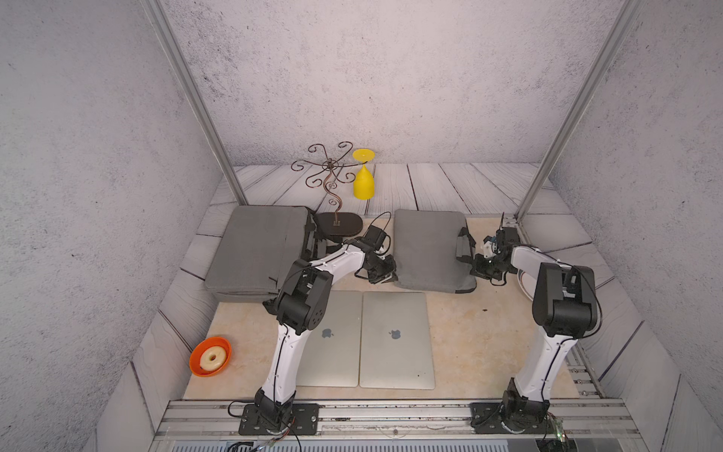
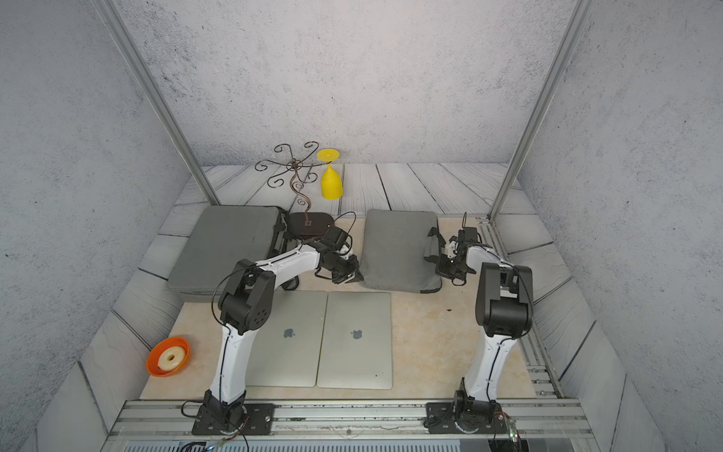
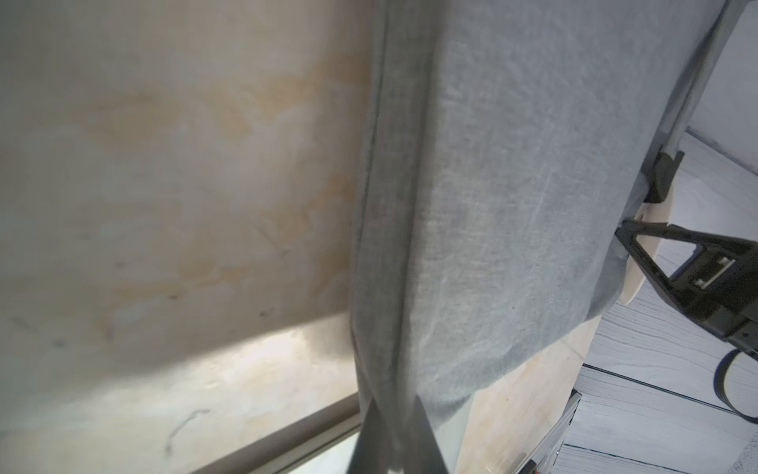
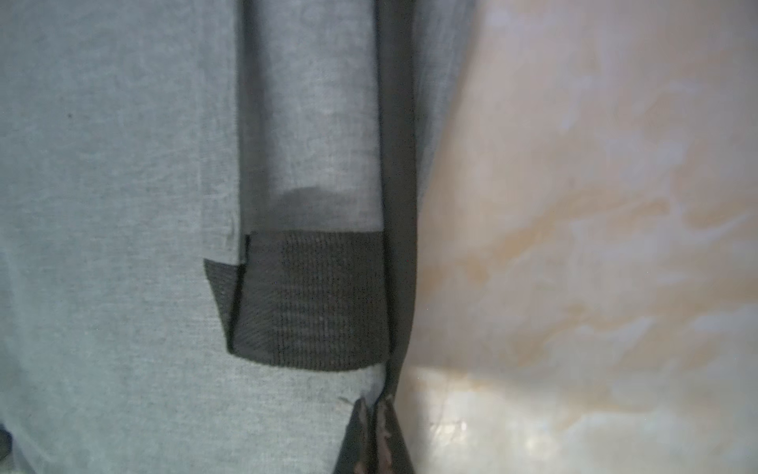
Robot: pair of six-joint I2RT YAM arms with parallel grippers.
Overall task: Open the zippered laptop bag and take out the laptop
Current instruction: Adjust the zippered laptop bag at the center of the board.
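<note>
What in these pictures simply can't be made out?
- Inside of the smaller bag: fabric hides any laptop, every view.
- Its zipper pull: the right gripper covers that edge in both top views; the right wrist view is blurred.
- Left laptop: partly behind the left arm, both top views.

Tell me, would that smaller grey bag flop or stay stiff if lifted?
Probably floppy: the grey bag is soft cloth, creasing where the left hand pinches its edge. Unlikely to roll or tip, since it lies flat.

Grey fabric laptop bag (image 1: pixel 428 250), black-trimmed, flat on the beige mat (image 1: pixel 469 332)
</note>
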